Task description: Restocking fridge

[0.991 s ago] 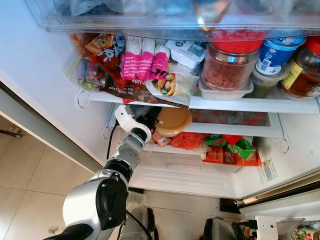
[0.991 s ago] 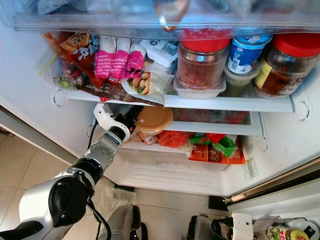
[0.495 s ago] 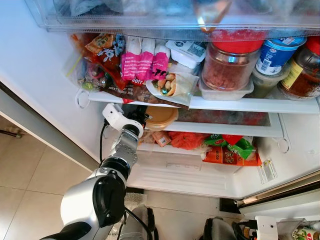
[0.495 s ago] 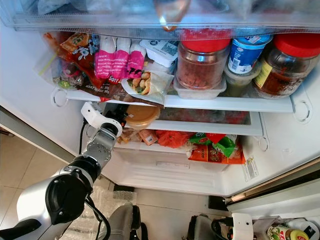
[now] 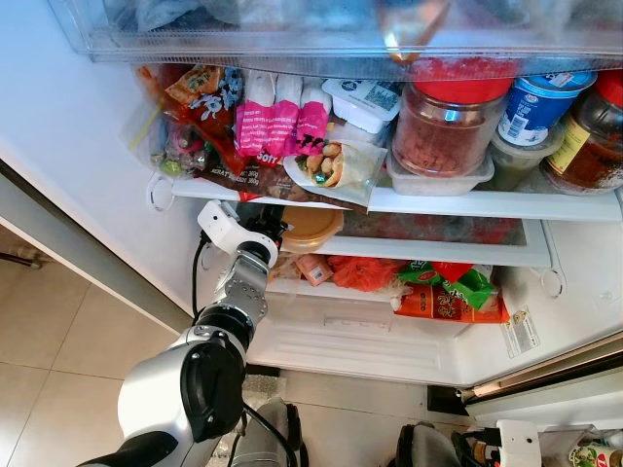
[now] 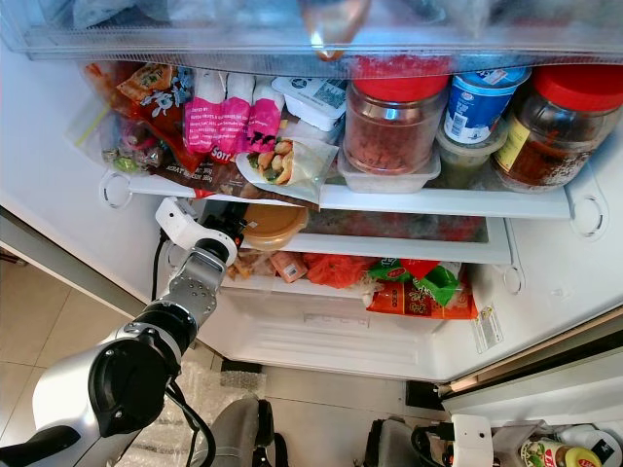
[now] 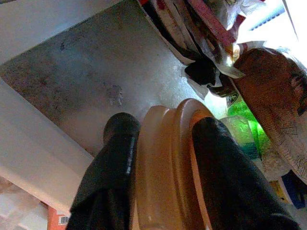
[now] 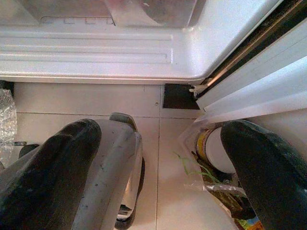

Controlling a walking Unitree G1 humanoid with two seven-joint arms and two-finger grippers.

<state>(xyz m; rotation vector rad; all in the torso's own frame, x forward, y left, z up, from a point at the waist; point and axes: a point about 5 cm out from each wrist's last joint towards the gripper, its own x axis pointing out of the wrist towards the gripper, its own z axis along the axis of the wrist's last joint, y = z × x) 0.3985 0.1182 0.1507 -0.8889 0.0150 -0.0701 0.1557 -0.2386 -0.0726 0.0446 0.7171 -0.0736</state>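
Deeper under the shelf now: left gripper (image 7: pixel 163 158) clamps the round tan plastic lidded tub (image 5: pixel 310 228) by its rim, rigid, slippery; right gripper (image 8: pixel 158 158) hangs open.

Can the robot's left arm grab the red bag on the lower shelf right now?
Probably not yet. The left tool is already shut on the tan container, so it is busy. The red bag lies just beside it, with nothing in front.

Left arm (image 5: pixel 209 379) extended forward, fingers (image 7: pixel 112 167) clamped, right fingers (image 8: pixel 53 167) apart
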